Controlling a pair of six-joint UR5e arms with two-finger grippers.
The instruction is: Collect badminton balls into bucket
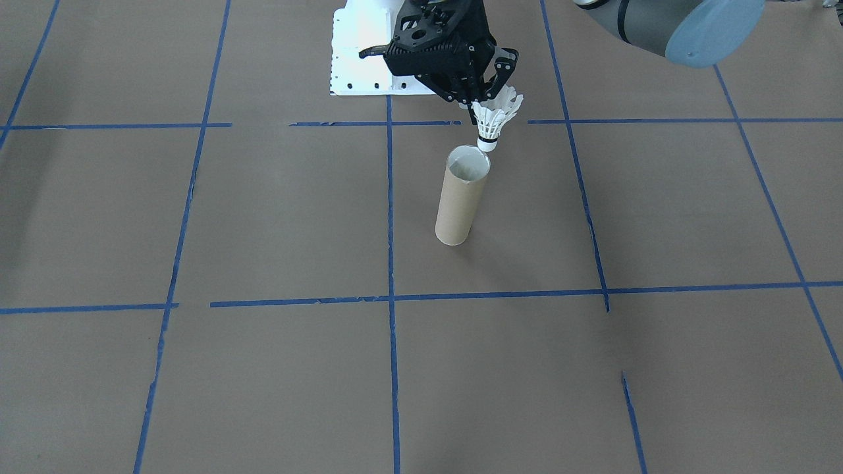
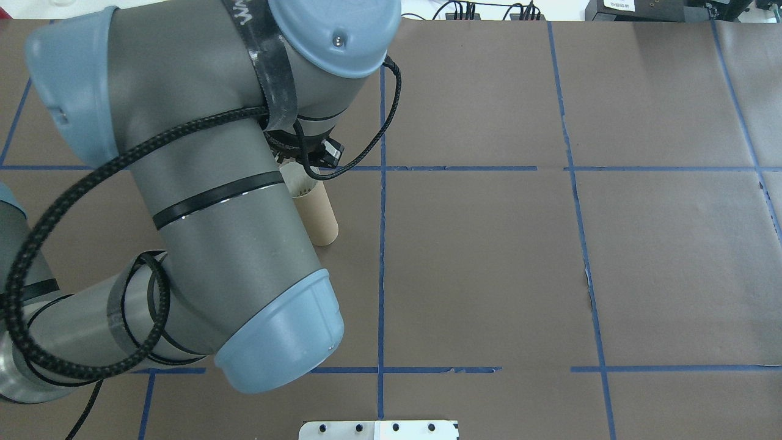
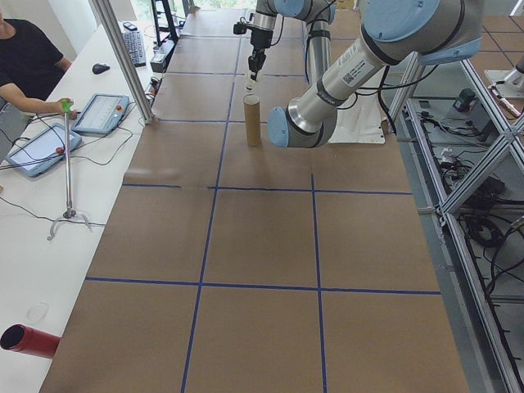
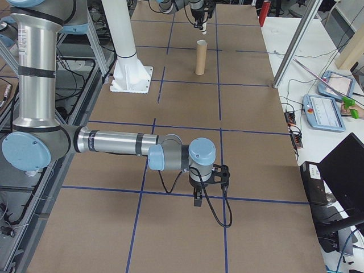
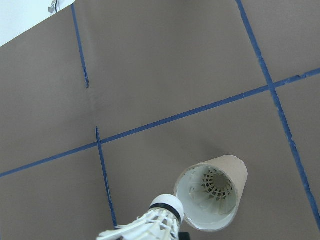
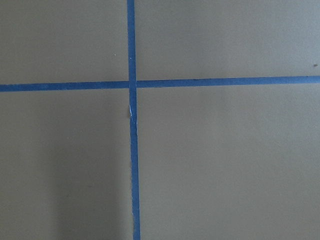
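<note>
While you look from across the bench (image 1: 276,217), you see the left gripper (image 1: 486,104) with its fingers clamped on the feathers of one shuttlecock (image 1: 492,122), held cork-down just above the far rim of the single brown cardboard tube (image 1: 462,195); the cork sits close to the rim without clearly touching it; the tube stands upright on the brown paper, near the crossing of two blue tape lines (image 1: 390,210). From the left wrist view you can count a second shuttlecock (image 5: 216,186) already lying deep inside the tube, against its pale inner wall; so that makes two shuttlecocks in all, one held and one inside, and one tube. Your right gripper (image 4: 197,200) shows only in the right side view, hanging low over the bench well apart from the tube; you cannot tell whether its fingers are apart or together; its wrist camera sees only paper and tape. One white robot base (image 1: 359,59) stands behind the tube.
</note>
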